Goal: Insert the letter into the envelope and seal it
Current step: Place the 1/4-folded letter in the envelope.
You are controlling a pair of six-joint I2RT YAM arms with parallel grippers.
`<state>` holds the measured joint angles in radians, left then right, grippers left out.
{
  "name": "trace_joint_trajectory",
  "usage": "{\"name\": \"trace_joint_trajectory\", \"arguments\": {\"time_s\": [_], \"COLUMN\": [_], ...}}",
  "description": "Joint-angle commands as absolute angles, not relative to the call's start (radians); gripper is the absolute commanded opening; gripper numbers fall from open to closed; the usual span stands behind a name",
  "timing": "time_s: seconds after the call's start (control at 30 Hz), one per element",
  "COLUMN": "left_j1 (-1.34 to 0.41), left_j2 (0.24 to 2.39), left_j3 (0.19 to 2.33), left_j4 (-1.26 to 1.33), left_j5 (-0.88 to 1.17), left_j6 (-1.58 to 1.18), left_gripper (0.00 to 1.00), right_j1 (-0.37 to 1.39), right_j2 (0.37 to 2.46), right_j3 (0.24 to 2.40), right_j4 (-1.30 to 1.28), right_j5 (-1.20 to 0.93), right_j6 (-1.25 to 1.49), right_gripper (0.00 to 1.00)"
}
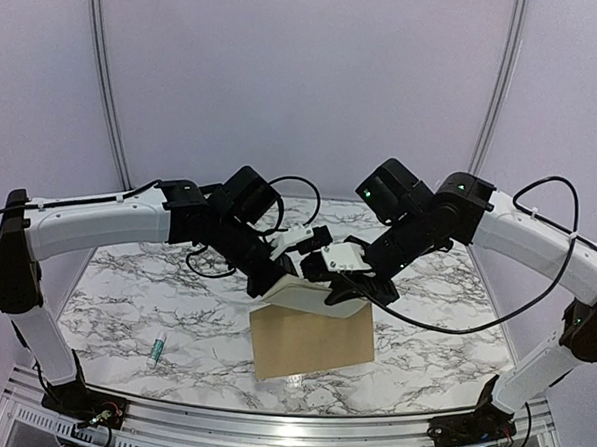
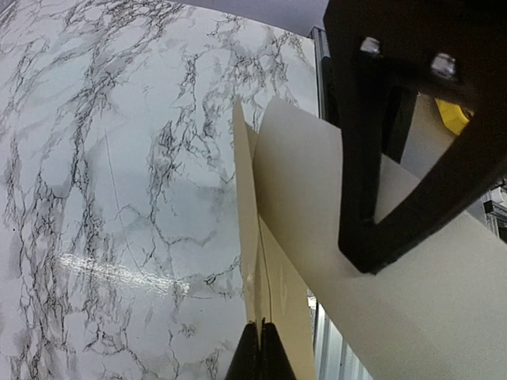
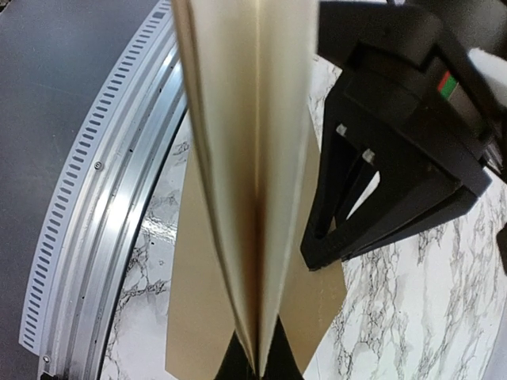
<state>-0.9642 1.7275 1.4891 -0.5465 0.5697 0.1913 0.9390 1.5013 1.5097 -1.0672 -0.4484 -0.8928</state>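
I read left gripper clamped on the envelope and right gripper on the letter, above the marble-pattern worktop; pale walls behind.

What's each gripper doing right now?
Left gripper: shut, apparently on the envelope flap's edge.
Right gripper: shut on the folded letter.
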Motion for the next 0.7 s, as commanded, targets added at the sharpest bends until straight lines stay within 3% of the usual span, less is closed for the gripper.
{"name": "trace_joint_trajectory", "arguments": {"time_s": [0.0,0.67], "left_j1": [-0.971,-0.983], "left_j2": [1.73,1.753], "left_j3": [1.532,1.551], "left_j4": [-0.562,-0.569], "left_j5": [0.601,0.624], "left_j6": [0.207,0.215], "left_gripper": [0.0,0.0], "right_j1": [0.951,0.975], "right_j2": [1.508,1.511], "right_j3": [1.545,1.516], "right_j4": [-1.08,-1.044], "right_j5": [-0.401,-0.308], "right_j6": [-0.907,-0.941], "right_gripper": [0.0,0.0]}}
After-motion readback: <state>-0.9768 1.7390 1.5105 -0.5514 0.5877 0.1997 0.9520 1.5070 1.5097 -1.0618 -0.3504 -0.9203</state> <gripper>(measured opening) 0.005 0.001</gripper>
